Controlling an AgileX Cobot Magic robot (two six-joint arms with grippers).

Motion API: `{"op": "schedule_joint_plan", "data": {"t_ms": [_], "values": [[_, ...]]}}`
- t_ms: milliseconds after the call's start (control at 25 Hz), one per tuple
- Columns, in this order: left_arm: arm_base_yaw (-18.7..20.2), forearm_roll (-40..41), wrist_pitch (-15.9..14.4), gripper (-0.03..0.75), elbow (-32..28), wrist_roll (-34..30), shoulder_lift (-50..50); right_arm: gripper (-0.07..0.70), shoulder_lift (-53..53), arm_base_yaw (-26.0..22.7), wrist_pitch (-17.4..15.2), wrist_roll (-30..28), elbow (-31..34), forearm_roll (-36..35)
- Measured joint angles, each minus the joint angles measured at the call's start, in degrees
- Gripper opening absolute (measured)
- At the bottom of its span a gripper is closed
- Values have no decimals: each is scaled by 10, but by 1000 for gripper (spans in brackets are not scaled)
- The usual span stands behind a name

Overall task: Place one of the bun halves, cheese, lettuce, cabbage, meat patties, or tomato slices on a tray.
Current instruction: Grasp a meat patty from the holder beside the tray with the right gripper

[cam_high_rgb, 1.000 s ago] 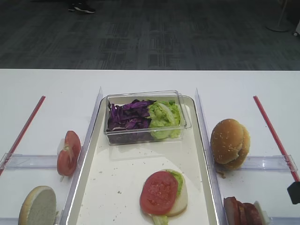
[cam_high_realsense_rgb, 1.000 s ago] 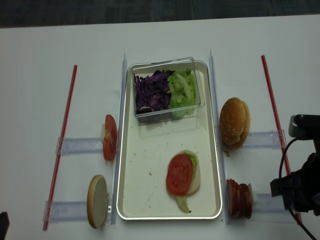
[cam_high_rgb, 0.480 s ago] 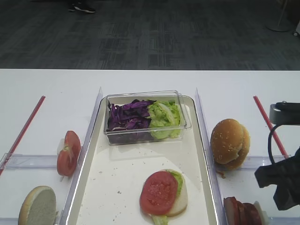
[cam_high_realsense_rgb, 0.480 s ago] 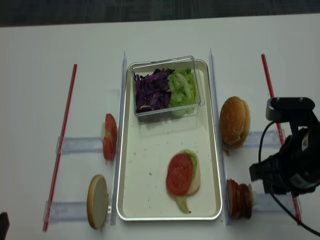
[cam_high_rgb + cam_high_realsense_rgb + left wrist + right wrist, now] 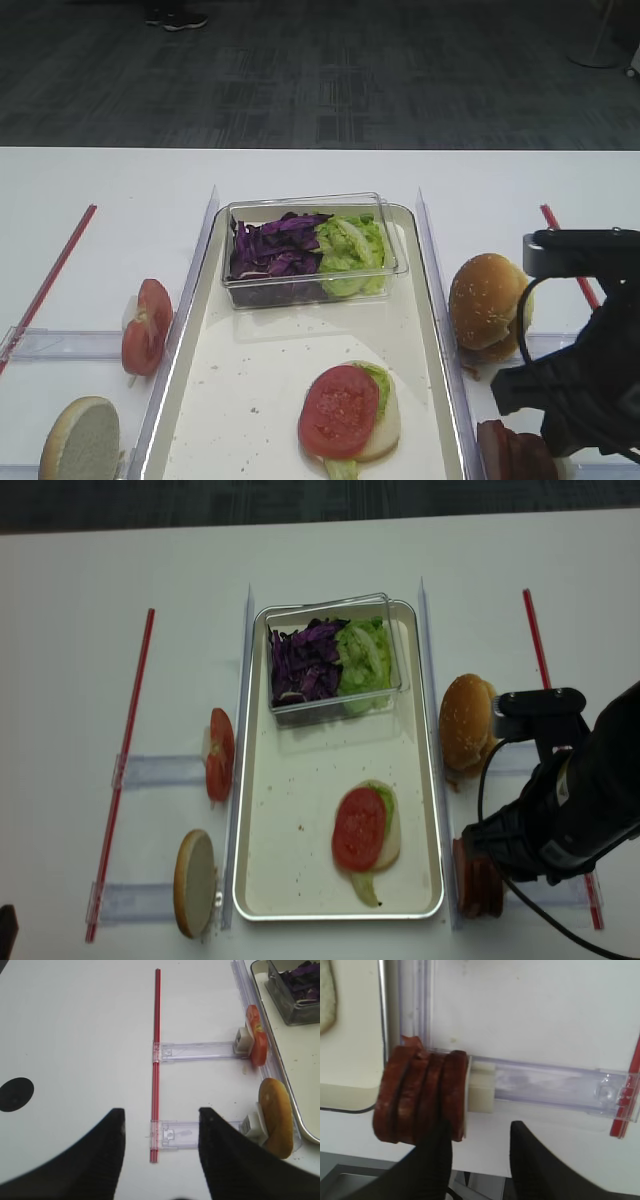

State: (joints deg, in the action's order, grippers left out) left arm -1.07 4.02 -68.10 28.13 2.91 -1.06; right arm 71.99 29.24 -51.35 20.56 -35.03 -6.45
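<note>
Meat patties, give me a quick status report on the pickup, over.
Right gripper open, jaws moving in above the meat patties, nothing gripped. Left gripper open, idle over bare table. Tray holds tomato slice on bun half. Path clear.

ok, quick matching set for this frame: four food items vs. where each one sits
Items:
1. meat patties
2. cabbage
3. tomato slice on the bun stack
4. whole sesame bun

Places:
A. clear box at the far end of the tray
B. standing on edge right of the tray, near corner
C. lying flat inside the tray, near end
D. right of the tray, mid-length

Pairs: 1-B, 2-A, 3-C, 4-D
</note>
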Motion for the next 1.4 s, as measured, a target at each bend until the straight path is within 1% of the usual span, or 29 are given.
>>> {"op": "schedule_joint_plan", "data": {"t_ms": [240, 640, 760, 1000, 1200, 1400], "values": [[0, 0, 0, 313, 0, 0, 0, 319, 20, 30, -2, 27, -30, 7], [0, 0, 0, 313, 0, 0, 0, 319, 82, 97, -2, 76, -70, 17], [0, 0, 0, 313, 0, 0, 0, 319, 85, 108, 1, 86, -77, 17], [0, 0, 0, 313, 0, 0, 0, 318, 85, 113, 2, 100, -79, 8], [0, 0, 0, 313, 0, 0, 0, 305, 85, 133, 2, 139, -79, 6], [0, 0, 0, 313, 0, 0, 0, 302, 85, 135, -4, 166, -79, 2]]}}
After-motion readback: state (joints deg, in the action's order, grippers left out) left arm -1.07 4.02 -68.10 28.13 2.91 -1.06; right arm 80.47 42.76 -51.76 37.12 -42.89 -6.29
